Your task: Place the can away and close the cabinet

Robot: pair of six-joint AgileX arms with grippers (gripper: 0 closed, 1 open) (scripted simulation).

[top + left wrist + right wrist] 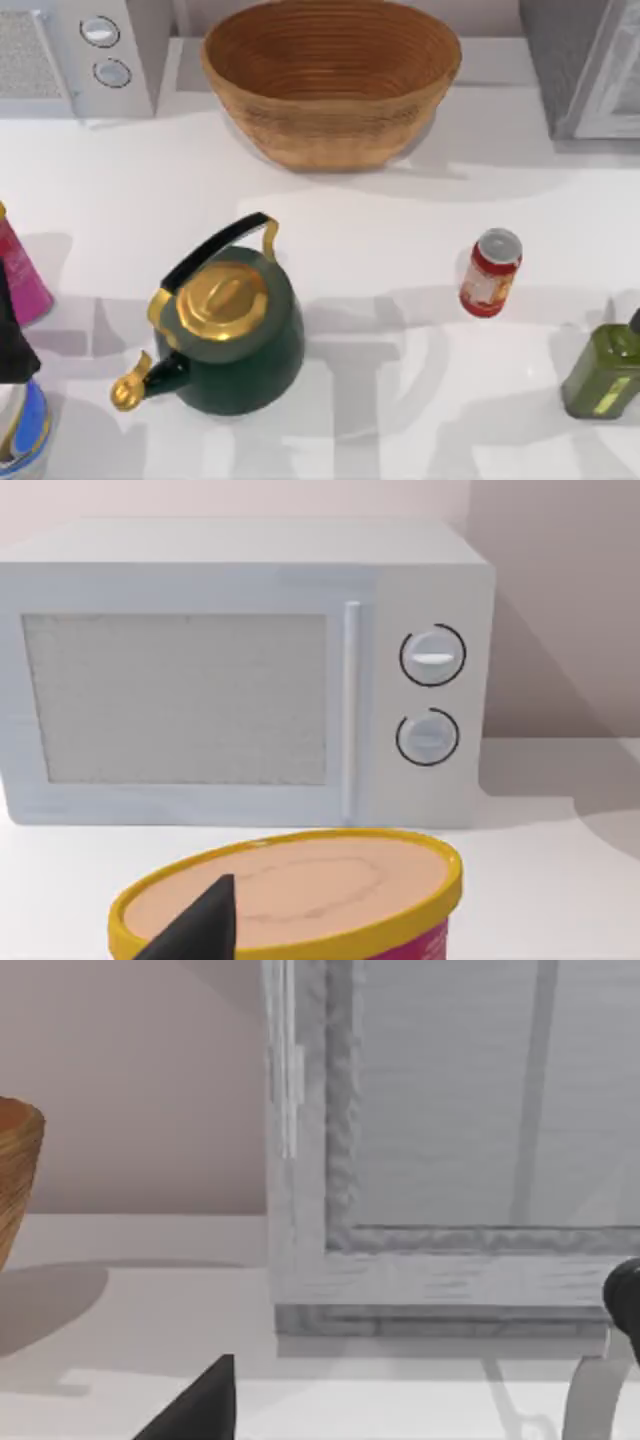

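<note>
One can [490,272] standing upright on white table [400,200], right of centre | green kettle [232,335] sitting lower left | olive bottle [603,368] at right edge | cabinet [585,65] upper right | claw states: cannot tell

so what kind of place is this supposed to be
Most likely a rendered kitchen counter: a white microwave at the back, a green kettle with a gold lid, and a cabinet at the top view's right.
</note>
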